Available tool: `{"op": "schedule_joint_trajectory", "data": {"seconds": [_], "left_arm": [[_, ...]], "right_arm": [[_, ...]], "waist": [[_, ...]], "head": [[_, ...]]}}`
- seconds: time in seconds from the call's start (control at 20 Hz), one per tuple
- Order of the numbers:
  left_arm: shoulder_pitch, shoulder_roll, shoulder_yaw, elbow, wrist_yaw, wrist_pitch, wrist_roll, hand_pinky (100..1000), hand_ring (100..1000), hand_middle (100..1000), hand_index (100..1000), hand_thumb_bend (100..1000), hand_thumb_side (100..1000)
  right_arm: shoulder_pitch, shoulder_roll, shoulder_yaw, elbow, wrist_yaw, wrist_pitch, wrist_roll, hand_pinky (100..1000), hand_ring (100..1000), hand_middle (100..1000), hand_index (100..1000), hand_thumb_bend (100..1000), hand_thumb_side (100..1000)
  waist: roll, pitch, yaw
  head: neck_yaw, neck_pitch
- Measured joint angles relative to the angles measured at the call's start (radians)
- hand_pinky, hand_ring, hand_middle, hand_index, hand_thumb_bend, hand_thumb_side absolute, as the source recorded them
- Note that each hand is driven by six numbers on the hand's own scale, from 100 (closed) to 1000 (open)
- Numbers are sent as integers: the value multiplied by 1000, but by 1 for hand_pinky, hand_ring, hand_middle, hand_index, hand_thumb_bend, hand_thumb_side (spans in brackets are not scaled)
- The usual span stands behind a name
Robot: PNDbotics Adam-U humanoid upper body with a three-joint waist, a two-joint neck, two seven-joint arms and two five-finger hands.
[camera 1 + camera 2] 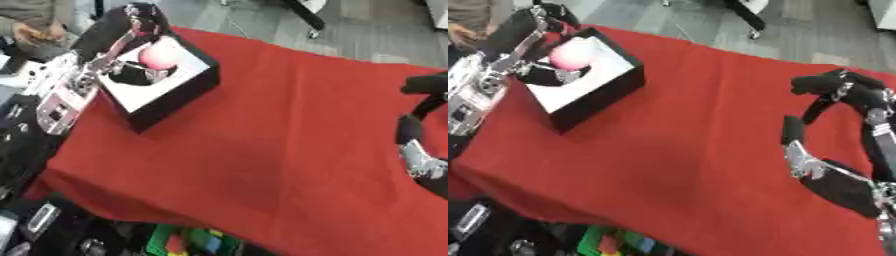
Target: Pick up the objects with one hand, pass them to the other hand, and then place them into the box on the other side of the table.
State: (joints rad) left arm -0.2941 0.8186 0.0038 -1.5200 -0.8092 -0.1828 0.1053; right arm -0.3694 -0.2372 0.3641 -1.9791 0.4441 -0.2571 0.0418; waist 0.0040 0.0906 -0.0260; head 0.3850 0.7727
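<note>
A pink ball (160,55) sits between the fingers and thumb of my left hand (131,75), just over the white inside of a black box (179,97) at the table's far left. The fingers curl over the ball's top and the thumb lies under it. Whether the ball touches the box floor is hidden by the hand. My right hand (833,185) hovers at the right edge above the red cloth, fingers spread in a relaxed curve with nothing in them.
A red cloth (262,140) covers the table. Below the table's front edge stands a green bin (188,242) of coloured blocks. Dark equipment lies at the lower left. A chair base (311,20) stands on the floor beyond.
</note>
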Motion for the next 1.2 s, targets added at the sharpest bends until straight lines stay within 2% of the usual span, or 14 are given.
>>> {"op": "schedule_joint_trajectory", "data": {"seconds": [0.1, 0.15, 0.2, 0.25, 0.3, 0.35, 0.45, 0.6, 0.85, 0.95, 1.0, 1.05, 1.1, 1.2], "left_arm": [[-22, 13, -2, 99, -86, 11, 10, 774, 652, 615, 344, 638, 142], [-33, 16, -2, 147, -124, 16, 15, 777, 660, 626, 421, 564, 140], [-46, 16, -2, 201, -160, 21, 20, 786, 676, 654, 520, 542, 150], [-58, 16, -1, 250, -187, 26, 24, 811, 716, 724, 738, 556, 183], [-67, 16, -1, 291, -207, 30, 25, 821, 734, 757, 819, 576, 253], [-76, 16, 1, 328, -225, 32, 24, 840, 752, 794, 918, 632, 508], [-91, 16, 7, 371, -247, 39, 20, 841, 753, 822, 1000, 728, 644], [-104, 17, 19, 385, -260, 61, 40, 844, 756, 838, 1000, 771, 734], [-113, 18, 32, 345, -231, 78, 98, 840, 762, 840, 1000, 752, 601], [-113, 18, 37, 303, -208, 80, 119, 838, 780, 834, 1000, 612, 514], [-112, 18, 41, 276, -185, 79, 128, 839, 791, 834, 992, 545, 518], [-109, 18, 46, 240, -152, 76, 136, 837, 814, 835, 978, 453, 624], [-103, 18, 50, 198, -107, 73, 140, 836, 837, 835, 972, 315, 513], [-80, 17, 58, 97, 10, 65, 133, 836, 870, 835, 959, 151, 536]], "right_arm": [[0, 0, 1, 0, -1, 1, 4, 725, 438, 625, 766, 100, 355], [1, 0, 1, 0, -2, 2, 5, 724, 438, 625, 765, 100, 356], [1, 0, 1, 0, -2, 2, 6, 724, 437, 625, 765, 100, 356], [1, 0, 2, 0, -2, 2, 7, 724, 437, 625, 765, 100, 357], [1, 0, 3, 0, -2, 2, 8, 724, 437, 625, 765, 100, 358], [1, 0, 4, 0, -2, 2, 9, 724, 436, 625, 765, 100, 360], [1, 0, 6, 0, -2, 2, 10, 724, 436, 624, 765, 100, 359], [1, 0, 6, 0, -2, 1, 11, 725, 436, 624, 766, 100, 361], [1, 0, 6, 0, -2, 1, 12, 725, 436, 625, 767, 100, 360], [1, 0, 6, 0, -2, 1, 12, 725, 436, 625, 768, 100, 359], [1, 0, 6, 1, -2, 1, 12, 725, 436, 626, 768, 100, 358], [1, 0, 6, 1, -2, 2, 11, 725, 437, 627, 770, 100, 357], [1, 0, 4, 1, -1, 2, 10, 725, 438, 627, 771, 100, 355], [1, 0, -8, 7, 2, 5, 2, 723, 439, 627, 773, 100, 348]], "waist": [[0, 0, -6], [0, 0, -8], [0, 0, -10], [0, 0, -12], [0, 0, -13], [0, 0, -15], [0, 0, -17], [2, 0, -17], [8, 0, -21], [8, 0, -21], [8, 0, -21], [7, 0, -20], [7, 0, -18], [3, 0, -14]], "head": [[0, 0], [0, 0], [-3, 0], [-7, 0], [-10, 0], [-13, 0], [-17, 0], [-24, 0], [-30, 0], [-31, 0], [-34, 0], [-38, 0], [-44, 0], [-68, 0]]}}
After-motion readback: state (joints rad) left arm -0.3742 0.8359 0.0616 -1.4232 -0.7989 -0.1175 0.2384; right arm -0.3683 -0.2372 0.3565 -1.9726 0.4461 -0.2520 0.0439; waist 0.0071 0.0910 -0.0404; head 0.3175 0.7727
